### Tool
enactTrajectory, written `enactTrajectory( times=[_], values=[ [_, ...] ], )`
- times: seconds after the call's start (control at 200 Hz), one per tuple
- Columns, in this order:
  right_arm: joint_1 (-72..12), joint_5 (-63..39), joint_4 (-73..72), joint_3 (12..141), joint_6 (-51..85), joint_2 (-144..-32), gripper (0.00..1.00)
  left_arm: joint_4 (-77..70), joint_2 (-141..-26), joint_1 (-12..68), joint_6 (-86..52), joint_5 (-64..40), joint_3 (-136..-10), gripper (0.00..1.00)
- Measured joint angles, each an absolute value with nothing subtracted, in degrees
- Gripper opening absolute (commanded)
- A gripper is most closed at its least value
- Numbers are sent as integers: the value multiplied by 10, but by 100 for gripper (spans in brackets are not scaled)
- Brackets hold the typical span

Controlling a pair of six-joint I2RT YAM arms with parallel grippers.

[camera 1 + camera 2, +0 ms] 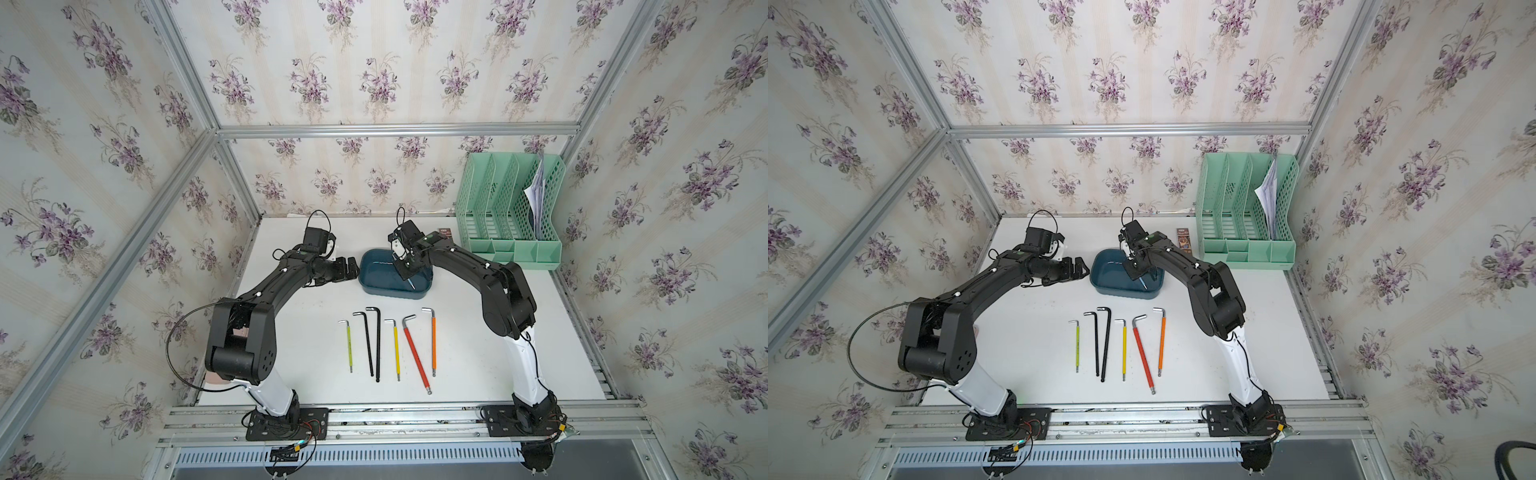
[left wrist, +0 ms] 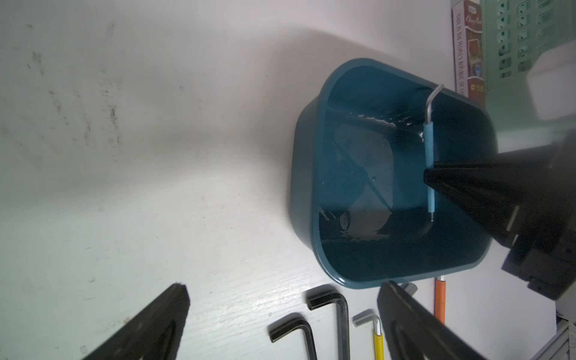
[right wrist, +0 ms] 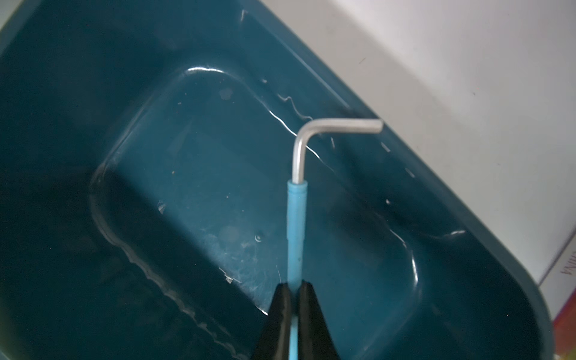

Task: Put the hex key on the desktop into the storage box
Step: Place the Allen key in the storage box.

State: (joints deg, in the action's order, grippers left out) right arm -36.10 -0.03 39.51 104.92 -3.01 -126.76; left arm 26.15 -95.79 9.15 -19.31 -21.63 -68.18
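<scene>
— Right gripper is pinched tight on the blue sleeve of the hex key, inside the storage box. Let go?
— Lower first (I can't tell whether the tip touches the floor), and keep the bent end off the rim. Then spread the fingers gently.
— Left gripper?
— Jaws apart, empty, beside the box. Six other keys wait on the desktop.

Teal-blue storage box, light-blue-sleeved hex key, mint-green organiser, violet-flowered wallpaper
</scene>
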Motion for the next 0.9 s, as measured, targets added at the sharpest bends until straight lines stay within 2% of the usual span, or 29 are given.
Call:
enactTrajectory(
  times=[0.135,0.4,0.619,0.724,0.904],
  values=[
    [-362,0,388,1036,-36,-1258,41,268,-959,91,-173,-209,-691,99],
    [-362,-4,381,990,-29,-1195,47,272,-952,92,-170,-215,-676,99],
    [-362,28,347,870,49,-1067,57,269,-928,97,-171,-231,-658,99],
    [-362,37,332,789,98,-999,58,261,-924,97,-170,-237,-651,99],
    [-362,32,320,662,183,-911,52,255,-917,97,-160,-219,-641,99]
  ],
)
